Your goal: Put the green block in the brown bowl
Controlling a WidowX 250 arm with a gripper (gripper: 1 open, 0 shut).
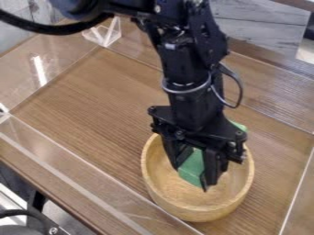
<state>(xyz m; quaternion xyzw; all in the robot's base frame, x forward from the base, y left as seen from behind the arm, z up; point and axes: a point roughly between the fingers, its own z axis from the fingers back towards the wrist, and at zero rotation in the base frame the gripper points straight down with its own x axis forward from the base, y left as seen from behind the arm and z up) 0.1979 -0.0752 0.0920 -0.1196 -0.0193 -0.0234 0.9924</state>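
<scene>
Here the end effector (200,163), clamped on the green block (193,169) low inside the brown bowl (166,195), risks the block sticking or bouncing over the rim on release.

bowl: round light-brown wooden bowl (166,195), grain visible, smooth matt
block: long bright-green thick block (192,168), matt
table: brown wood-grain tabletop (86,101), slight sheen
gripper: black gripper (201,179), matt, plastic or metal unclear
walls: clear glossy plastic panels (50,156)
</scene>
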